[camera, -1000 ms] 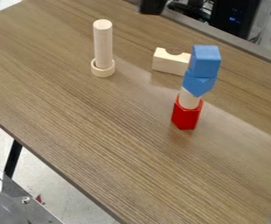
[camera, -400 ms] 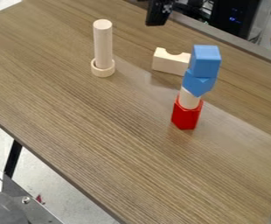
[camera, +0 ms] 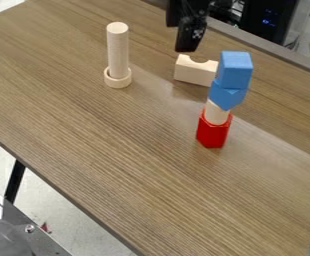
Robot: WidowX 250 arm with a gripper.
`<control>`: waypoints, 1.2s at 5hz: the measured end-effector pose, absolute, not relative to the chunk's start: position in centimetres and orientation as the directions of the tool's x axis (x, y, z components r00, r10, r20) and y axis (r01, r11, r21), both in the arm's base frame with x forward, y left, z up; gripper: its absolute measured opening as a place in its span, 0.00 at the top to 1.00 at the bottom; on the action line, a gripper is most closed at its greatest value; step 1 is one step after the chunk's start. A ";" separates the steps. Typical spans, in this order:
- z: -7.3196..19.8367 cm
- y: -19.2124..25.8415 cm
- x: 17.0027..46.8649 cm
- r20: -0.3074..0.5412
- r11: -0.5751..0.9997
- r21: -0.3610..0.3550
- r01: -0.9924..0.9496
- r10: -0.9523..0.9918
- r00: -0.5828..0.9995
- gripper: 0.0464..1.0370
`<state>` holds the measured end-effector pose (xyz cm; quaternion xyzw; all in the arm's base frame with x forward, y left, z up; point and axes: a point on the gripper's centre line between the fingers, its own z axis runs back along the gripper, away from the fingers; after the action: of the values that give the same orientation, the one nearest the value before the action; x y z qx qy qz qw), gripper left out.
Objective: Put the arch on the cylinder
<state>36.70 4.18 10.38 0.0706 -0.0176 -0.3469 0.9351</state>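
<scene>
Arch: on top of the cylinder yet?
No, the arch lies on the table, to the right of the upright cylinder in the view.

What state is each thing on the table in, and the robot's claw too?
Arch: lying on the table, notch up, not on the cylinder
Tall cylinder: upright in the ring
Ring: flat on the table
Block tower: standing, stacked
Gripper: hanging above the arch
</scene>
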 end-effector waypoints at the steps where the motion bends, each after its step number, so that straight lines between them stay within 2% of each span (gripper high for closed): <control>1: 8.6 4.1 36.8 -0.048 0.728 0.116 0.676 -0.675 0.736 0.04; 2: 7.4 4.0 36.8 -0.077 0.718 0.102 0.688 -0.684 0.725 0.04; 4: 5.9 3.4 37.0 -0.051 0.687 0.054 0.724 -0.723 0.689 0.04; 5: 6.4 3.3 38.0 -0.017 0.651 0.078 0.755 -0.756 0.654 0.04; 6: 6.6 3.3 38.6 -0.019 0.622 0.127 0.773 -0.777 0.629 0.04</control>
<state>38.63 3.27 6.57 0.0614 -0.0186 -0.4302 0.9004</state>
